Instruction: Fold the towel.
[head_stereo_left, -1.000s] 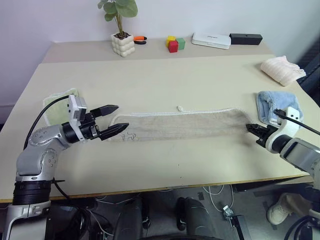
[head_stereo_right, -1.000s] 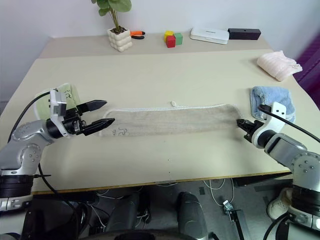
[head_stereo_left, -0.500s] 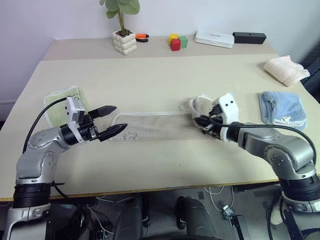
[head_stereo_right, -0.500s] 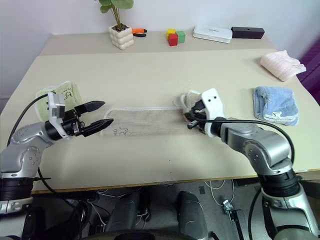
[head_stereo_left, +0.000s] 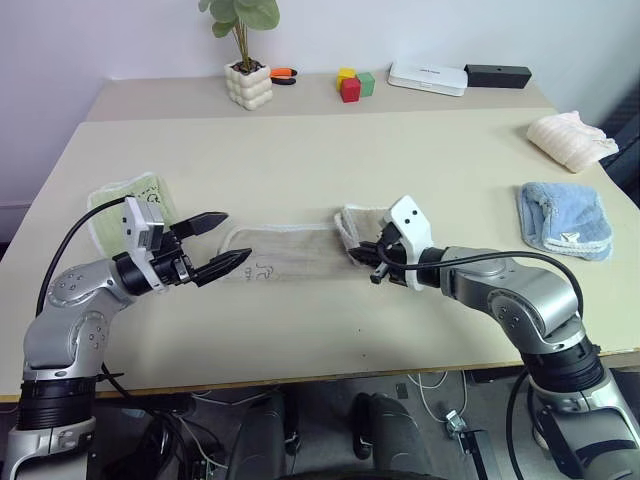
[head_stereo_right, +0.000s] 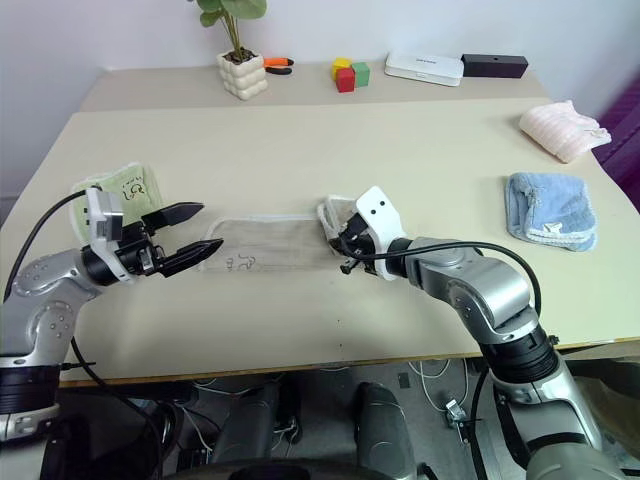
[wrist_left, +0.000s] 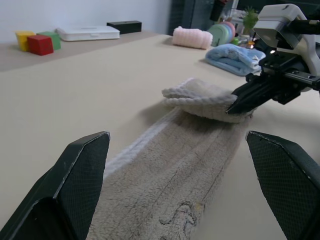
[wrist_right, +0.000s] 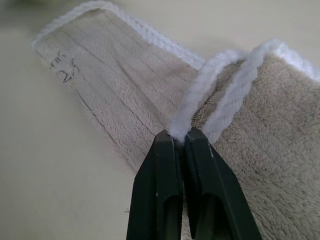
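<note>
Because the fold is made end over end, the towel (head_stereo_left: 300, 252) is gripped at one short end by the right gripper (head_stereo_right: 347, 252), whose two black fingers are pressed together on the white corded edging, as is seen plainly in the right wrist view. That end is carried above the flat part of the cloth toward the logo end, so that a raised flap is formed over the lower layer. The left gripper (head_stereo_left: 228, 244) is held level at the logo end with its fingers spread wide and nothing between them; it is judged to be waiting there to steady or receive the cloth.

The towel is laid on the table (head_stereo_left: 320, 160) as a narrow strip across the near middle, its lifted end doubled back. Beige-tan terry pile, white cord along the edges and a small dark-lettered logo (head_stereo_left: 262, 270) near the left gripper are visible.

Beyond the left gripper a small green towel (head_stereo_left: 118, 197) is placed, and toward the right edge a light blue towel (head_stereo_left: 563, 218); both lie well apart from the work.
</note>
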